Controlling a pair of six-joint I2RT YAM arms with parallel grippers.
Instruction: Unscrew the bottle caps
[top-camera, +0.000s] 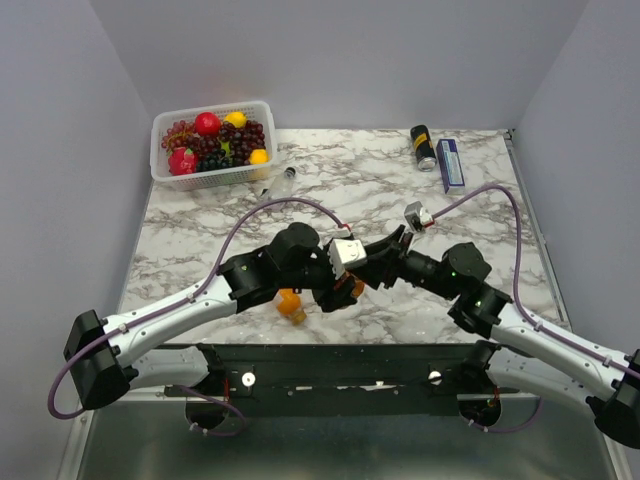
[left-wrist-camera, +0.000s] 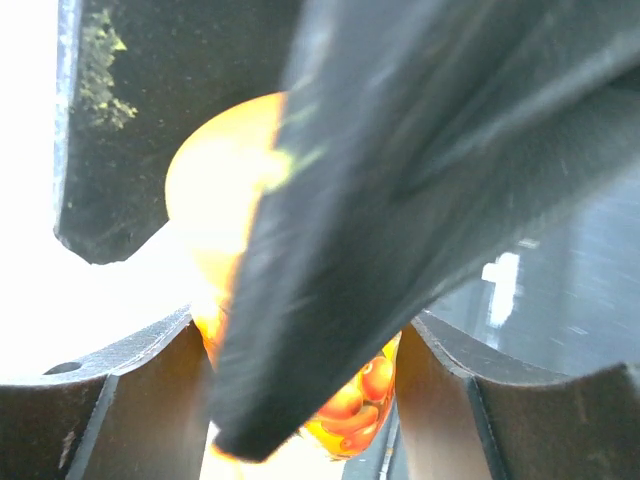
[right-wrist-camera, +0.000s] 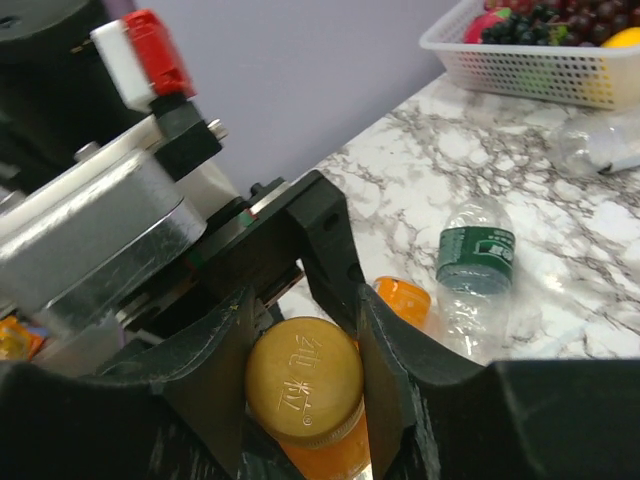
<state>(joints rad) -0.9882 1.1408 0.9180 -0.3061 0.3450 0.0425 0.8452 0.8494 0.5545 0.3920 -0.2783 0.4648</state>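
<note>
Right tool (right-wrist-camera: 303, 375): we see it pressed onto the orange cap (right-wrist-camera: 305, 385), with one finger against each side of it.
Orange cap: it sits on the neck of the orange bottle (right-wrist-camera: 330, 460), and its embossed top faces the right wrist camera.
Left tool (left-wrist-camera: 300, 400): it pinches the body of the orange bottle. In the left wrist view its two fingers flank the orange body, though a dark blurred shape across the front hides much of the contact.
Orange bottle: it is held between the two tools at mid table (top-camera: 400, 200), where the arms meet. It is clear of the surface.
Second orange bottle (top-camera: 290, 305): it lies on the table just beside the left arm, on its near side.
Small orange piece (right-wrist-camera: 402, 300): it rests on the table just beside the green-labelled bottle. We cannot tell whether it is a loose cap or a bottle end.
Green-labelled bottle (right-wrist-camera: 475, 265): it is clear and lies on the marble beyond the tools.
Clear bottle (top-camera: 280, 183): it lies on its side near the fruit basket (top-camera: 215, 176).
Far right corner: a black can (top-camera: 423, 147) lies beside a blue box (top-camera: 451, 165), well apart from the arms.
</note>
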